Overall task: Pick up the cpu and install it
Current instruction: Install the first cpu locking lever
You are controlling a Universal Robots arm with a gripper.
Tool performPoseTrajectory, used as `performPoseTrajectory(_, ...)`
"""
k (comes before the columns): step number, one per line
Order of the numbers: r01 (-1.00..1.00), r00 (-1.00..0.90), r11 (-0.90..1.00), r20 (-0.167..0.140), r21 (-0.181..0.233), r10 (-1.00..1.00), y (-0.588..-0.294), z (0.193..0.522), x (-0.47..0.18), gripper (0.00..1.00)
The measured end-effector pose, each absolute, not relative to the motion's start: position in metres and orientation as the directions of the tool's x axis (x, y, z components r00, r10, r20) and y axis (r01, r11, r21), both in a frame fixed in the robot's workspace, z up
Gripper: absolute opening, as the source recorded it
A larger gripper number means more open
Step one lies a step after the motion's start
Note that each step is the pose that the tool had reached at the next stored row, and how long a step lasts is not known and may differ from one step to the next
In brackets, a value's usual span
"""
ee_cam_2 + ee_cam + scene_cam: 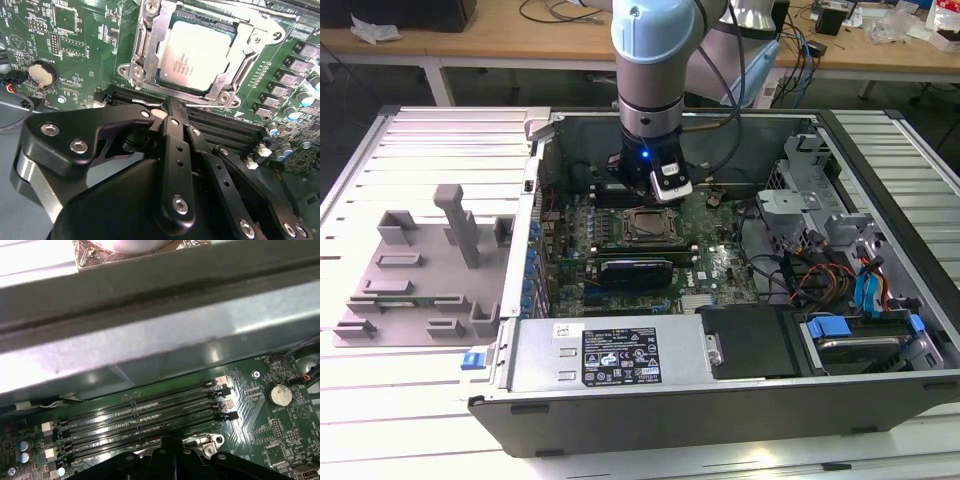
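Note:
The cpu (196, 54), a square chip with a silvery top plate, lies flat inside the metal socket frame (137, 60) on the green motherboard (75, 40). In the second wrist view my gripper (172, 105) is shut, its black fingers pressed together with nothing between them. The tips hang over the black memory slots (225, 127), just beside the socket's edge and apart from the cpu. In the exterior view the arm (648, 80) stands upright inside the open computer case (720, 400), with the gripper (638, 192) just behind the socket (645, 226).
Empty memory slots (145, 412) run along the case wall (150, 350). A coin battery (280, 395) sits near them. Drive bays and cables (840, 270) fill the case on the exterior view's right. A grey fixture tray (420, 270) lies on the slatted table at the exterior view's left.

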State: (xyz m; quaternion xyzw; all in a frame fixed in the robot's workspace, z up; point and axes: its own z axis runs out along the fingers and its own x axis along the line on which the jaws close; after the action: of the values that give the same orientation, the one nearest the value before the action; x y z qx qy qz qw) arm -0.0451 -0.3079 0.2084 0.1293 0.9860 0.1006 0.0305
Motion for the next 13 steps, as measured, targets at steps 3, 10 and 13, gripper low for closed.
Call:
performPoseTrajectory(3,0.249,-0.965,0.947,-0.034,0.205,0.261,-0.3065,0.2084,-0.0451,0.11)
performPoseTrajectory(10,0.248,-0.965,0.951,-0.043,0.185,0.260,-0.3003,0.2077,-0.0451,0.11)
performPoseTrajectory(13,0.248,-0.964,0.952,-0.047,0.177,0.260,-0.3002,0.2076,-0.0452,0.11)
